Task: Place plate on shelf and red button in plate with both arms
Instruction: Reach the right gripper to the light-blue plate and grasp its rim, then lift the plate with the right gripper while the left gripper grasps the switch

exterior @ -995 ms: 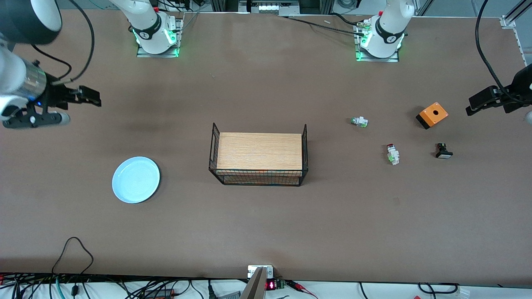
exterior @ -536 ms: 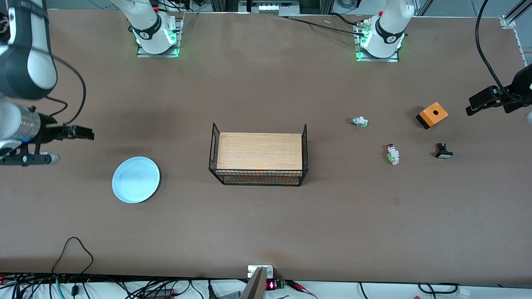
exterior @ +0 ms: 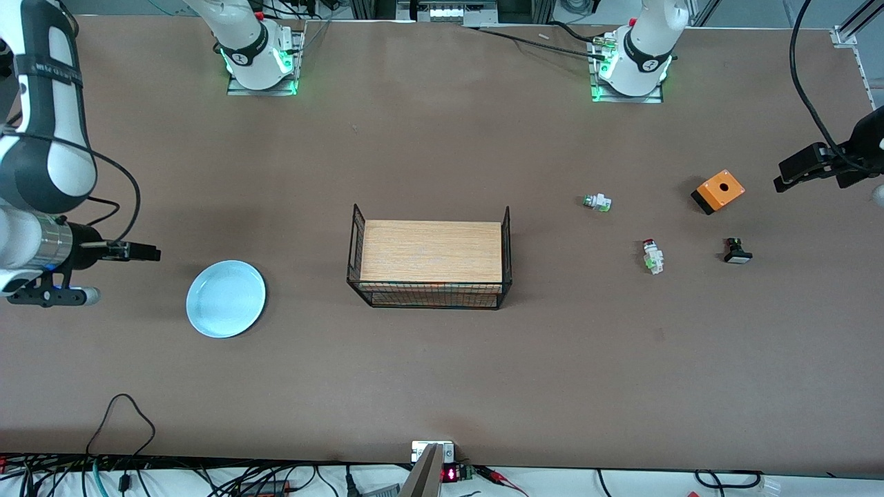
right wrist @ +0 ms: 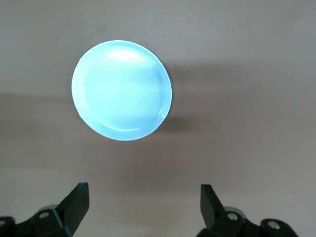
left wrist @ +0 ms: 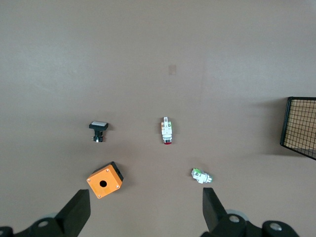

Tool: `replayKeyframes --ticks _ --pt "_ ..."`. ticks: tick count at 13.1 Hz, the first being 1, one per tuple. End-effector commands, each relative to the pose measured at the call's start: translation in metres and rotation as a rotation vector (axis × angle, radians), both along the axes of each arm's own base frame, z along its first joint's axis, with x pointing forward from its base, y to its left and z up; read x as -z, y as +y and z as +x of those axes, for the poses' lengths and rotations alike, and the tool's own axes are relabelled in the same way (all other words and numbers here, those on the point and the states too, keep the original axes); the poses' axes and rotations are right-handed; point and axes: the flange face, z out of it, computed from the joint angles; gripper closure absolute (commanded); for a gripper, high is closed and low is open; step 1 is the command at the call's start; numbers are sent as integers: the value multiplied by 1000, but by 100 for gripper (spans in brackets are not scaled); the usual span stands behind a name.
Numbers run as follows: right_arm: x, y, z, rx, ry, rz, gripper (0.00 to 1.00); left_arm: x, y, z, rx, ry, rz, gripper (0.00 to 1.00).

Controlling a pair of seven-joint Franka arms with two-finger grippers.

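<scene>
The pale light-blue plate point(exterior: 226, 298) lies flat on the table toward the right arm's end; it also shows in the right wrist view point(right wrist: 122, 90). My right gripper point(exterior: 146, 253) hangs open and empty over bare table beside the plate; its jaws stand wide apart in the right wrist view point(right wrist: 143, 197). The red button point(exterior: 651, 255) lies on its side toward the left arm's end, and shows in the left wrist view point(left wrist: 166, 131). My left gripper point(exterior: 787, 176) waits open and empty over the table's end beside the orange box, jaws wide in its own view point(left wrist: 145, 202).
A black wire basket point(exterior: 507, 241) with a wooden board stands mid-table; its corner shows in the left wrist view point(left wrist: 301, 129). Around the red button lie an orange box point(exterior: 718, 191) point(left wrist: 104, 180), a green-capped white part point(exterior: 597, 202) point(left wrist: 201, 176) and a black white-faced button point(exterior: 737, 252) point(left wrist: 98, 130).
My right arm has swung toward the front camera, bringing its gripper down beside the plate. The left arm and all the objects have stayed put.
</scene>
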Motion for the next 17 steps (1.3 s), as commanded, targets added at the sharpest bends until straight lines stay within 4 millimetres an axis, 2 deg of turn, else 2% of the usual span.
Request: replayKeyframes --ticks 1,4,6,7,9,11,13,14,15,16,17 --pt "24 -2 11 10 10 20 0 12 0 4 0 37 -10 0" --pt "86 -5 35 1 -73 8 0 32 0 13 1 78 -11 0" --pt "115 -3 41 -64 -88 15 0 37 0 15 0 88 -12 0" --pt "125 -1 45 -71 -117 13 0 50 1 20 -3 110 -12 0" --pt "162 -5 46 -64 -107 16 0 47 -4 19 6 110 -19 0" --pt "183 -3 47 -65 -119 14 0 47 -13 12 26 156 -20 0" --pt "201 -1 48 -69 -128 11 0 49 -13 12 23 161 -14 0" --pt "209 -1 48 -69 -126 11 6 54 -12 15 20 171 -13 0" --pt "209 0 48 -72 -123 11 17 64 -9 17 16 190 -23 0" --pt "210 1 47 -74 -116 12 24 75 -5 20 17 209 -30 0" --pt "211 -1 47 -73 -117 11 27 76 -6 20 20 214 -28 0"
